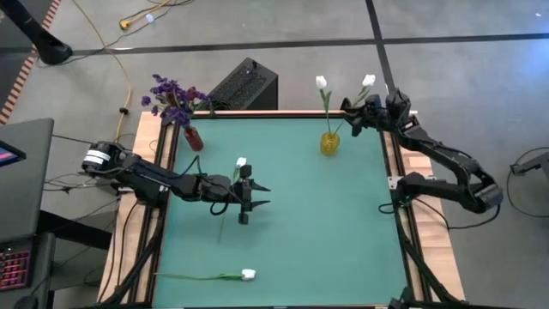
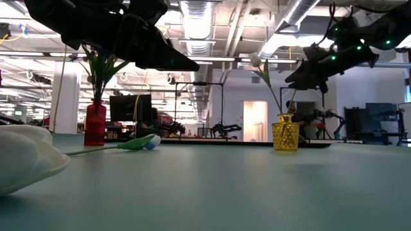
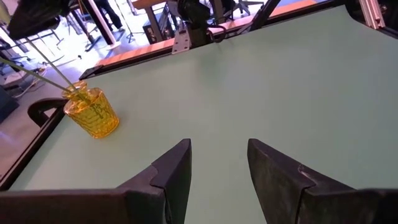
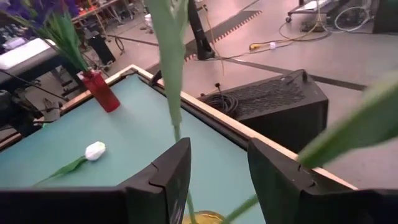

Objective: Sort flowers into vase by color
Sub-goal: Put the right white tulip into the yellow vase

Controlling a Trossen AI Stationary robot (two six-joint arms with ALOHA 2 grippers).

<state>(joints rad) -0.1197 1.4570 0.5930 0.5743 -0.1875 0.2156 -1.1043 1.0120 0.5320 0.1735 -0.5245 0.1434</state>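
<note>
A yellow glass vase (image 1: 330, 143) stands near the table's far edge with two white tulips (image 1: 321, 82) in it. My right gripper (image 1: 352, 118) is open, high beside the right-hand tulip's stem (image 4: 176, 118), which stands just ahead of its fingers. A red vase (image 1: 194, 137) at the far left holds purple blooms (image 1: 171, 94). My left gripper (image 1: 262, 196) hovers open over mid-table, next to a white tulip (image 1: 241, 163) lying flat on the mat. Another white tulip (image 1: 248, 275) lies along the near edge.
A black box (image 1: 244, 86) sits on the floor behind the far edge. The wooden table rim (image 1: 283, 112) frames the green mat. Bare mat (image 1: 334, 232) spreads across the right and centre. Cables trail on the floor beyond the table.
</note>
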